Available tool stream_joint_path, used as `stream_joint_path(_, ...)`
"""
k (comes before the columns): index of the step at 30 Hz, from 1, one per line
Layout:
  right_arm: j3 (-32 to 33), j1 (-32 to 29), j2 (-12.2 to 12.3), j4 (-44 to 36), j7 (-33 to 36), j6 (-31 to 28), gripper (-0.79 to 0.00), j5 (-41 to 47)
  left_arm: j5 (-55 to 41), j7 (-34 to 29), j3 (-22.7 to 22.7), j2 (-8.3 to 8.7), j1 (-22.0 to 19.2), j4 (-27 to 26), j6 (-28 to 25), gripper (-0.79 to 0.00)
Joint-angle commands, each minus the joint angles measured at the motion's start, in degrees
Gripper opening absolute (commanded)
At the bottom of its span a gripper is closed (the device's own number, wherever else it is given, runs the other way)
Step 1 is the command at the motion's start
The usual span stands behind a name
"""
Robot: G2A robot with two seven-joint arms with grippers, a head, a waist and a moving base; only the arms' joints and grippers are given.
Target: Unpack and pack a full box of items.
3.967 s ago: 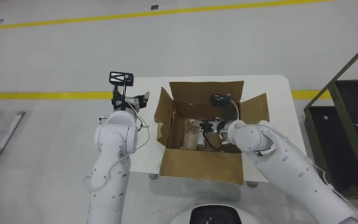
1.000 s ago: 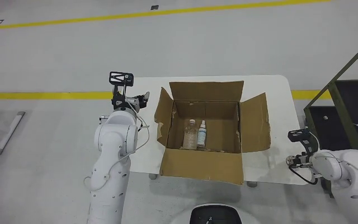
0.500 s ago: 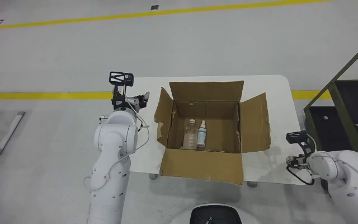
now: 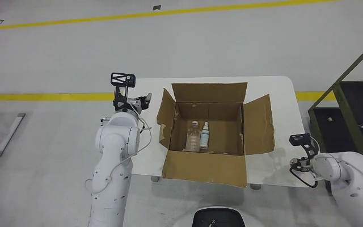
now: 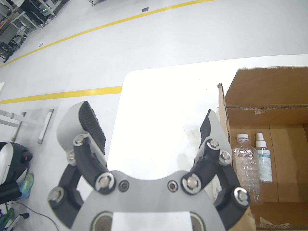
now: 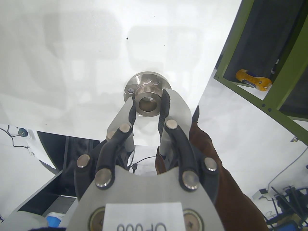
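Note:
An open cardboard box (image 4: 207,167) stands mid-table, with a clear plastic bottle (image 4: 194,136) and a white spray bottle (image 4: 205,136) lying side by side on its floor. In the left wrist view the same bottle (image 5: 245,167) and spray bottle (image 5: 263,162) lie inside the box (image 5: 264,90). My left gripper (image 5: 149,121) hangs open with nothing in it over the table's left end, beside the box. My right gripper (image 6: 148,108) is shut on a round steel flanged part (image 6: 146,90), standing on the white table near its front right edge.
The white table (image 4: 278,91) has bare room right of the box. A green rack (image 4: 340,102) stands off the table's right end, and an orange bottle (image 6: 252,80) lies on its shelf. Something brown (image 6: 207,150) shows behind my right fingers; I cannot tell what it is.
Four seconds ago the right arm was down inside the box. It has come out to the table's front right corner and crept slightly left in the last second. The left arm has kept still.

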Motion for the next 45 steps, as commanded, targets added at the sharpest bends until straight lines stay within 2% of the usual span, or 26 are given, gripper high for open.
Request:
stream_joint_path(1, 0.4, 0.0, 0.0, -0.4, -0.5, -0.1, -0.785, 1.2, 0.0, 0.0, 0.0, 0.00, 0.0, 0.0, 0.0, 0.000)
stream_joint_path(4, 2.4, -0.3, 0.0, -1.4, -1.4, -0.2, -0.785, 5.4, 0.0, 0.0, 0.0, 0.00, 0.0, 0.0, 0.0, 0.000)
stream_joint_path(7, 6.6, -0.9, 0.1, -3.2, -1.8, -0.6, -0.785, 15.1, 0.0, 0.0, 0.0, 0.00, 0.0, 0.0, 0.0, 0.000)
stream_joint_path(13, 20.0, -3.0, 0.1, -9.4, -3.4, -3.0, -0.785, 43.7, 0.0, 0.0, 0.0, 0.00, 0.0, 0.0, 0.0, 0.000)
stream_joint_path(15, 22.4, -3.6, 0.2, -10.4, -2.5, -4.7, -0.785, 51.6, 0.0, 0.0, 0.0, 0.00, 0.0, 0.0, 0.0, 0.000)
stream_joint_path(20, 23.7, -3.0, 0.3, -11.2, 1.9, -7.5, -0.785, 69.4, 0.0, 0.0, 0.0, 0.00, 0.0, 0.0, 0.0, 0.000)
stream_joint_path(22, 23.2, -2.0, 0.4, -12.1, 3.4, -8.0, -0.785, 73.5, 0.0, 0.0, 0.0, 0.00, 0.0, 0.0, 0.0, 0.000)
stream_joint_path(25, 20.2, -0.1, 0.8, -14.7, 3.7, -7.6, -0.785, 72.6, 0.0, 0.0, 0.0, 0.00, 0.0, 0.0, 0.0, 0.000)
stream_joint_path(27, 16.5, 2.0, 0.7, -15.4, 4.0, -6.3, -0.785, 75.0, 0.0, 0.0, 0.0, 0.00, 0.0, 0.0, 0.0, 0.000)
stream_joint_path(31, 8.0, 6.8, 0.9, -17.7, 3.0, -2.3, -0.785, 70.3, 0.0, 0.0, 0.0, 0.00, 0.0, 0.0, 0.0, 0.000)
stream_joint_path(35, -1.7, 11.5, 0.8, -18.9, -1.6, 1.9, -0.785, 58.5, 0.0, 0.0, 0.0, 0.00, 0.0, 0.0, 0.0, 0.000)
stream_joint_path(39, -13.1, 16.5, 0.2, -16.8, -7.3, 7.7, -0.785, 45.2, 0.0, 0.0, 0.0, 0.00, 0.0, 0.0, 0.0, 0.000)
stream_joint_path(41, -19.7, 18.8, -0.2, -15.2, -10.1, 11.5, -0.785, 33.7, 0.0, 0.0, 0.0, 0.00, 0.0, 0.0, 0.0, 0.000)
stream_joint_path(45, -32.6, 24.0, -1.9, -10.4, -13.8, 18.7, -0.785, 18.7, 0.0, 0.0, 0.0, 0.00, 0.0, 0.0, 0.0, 0.000)
